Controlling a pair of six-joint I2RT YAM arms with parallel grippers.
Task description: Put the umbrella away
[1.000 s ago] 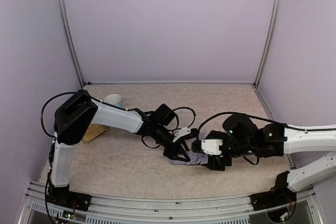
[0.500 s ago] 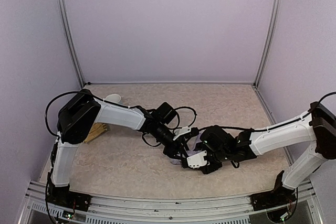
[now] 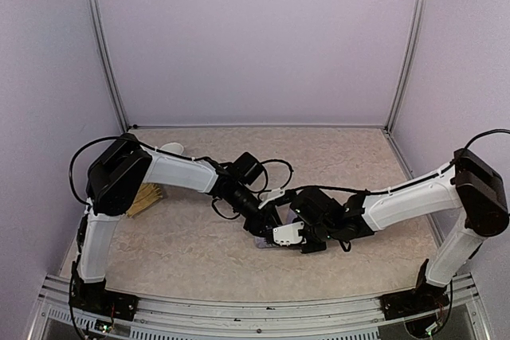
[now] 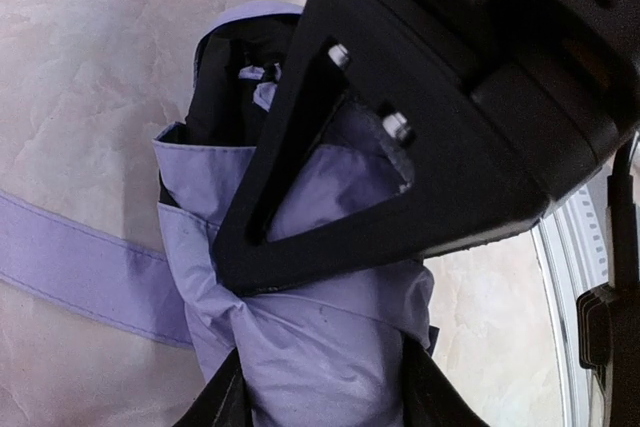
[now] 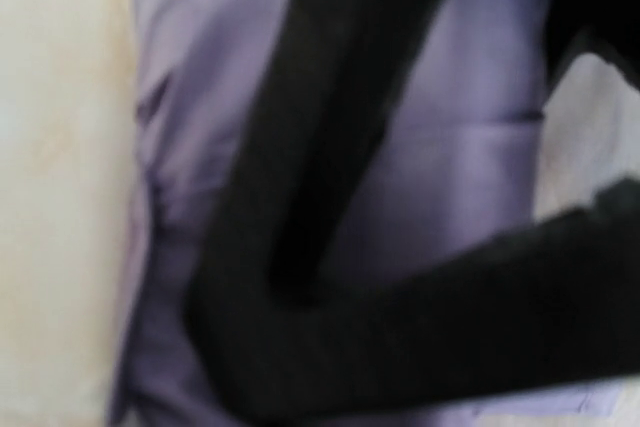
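Near the middle of the table (image 3: 175, 256), the folded umbrella (image 4: 310, 337) was laid flat, its lavender bundle clamped between the left gripper's (image 3: 265, 227) fingers. The right gripper (image 3: 288, 236) was pressed against the fabric — whether closed on it could not be told.

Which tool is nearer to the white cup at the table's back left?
Left. The left tool sits right of and in front of the white cup, on the umbrella; the right tool is just beyond it, farther right.
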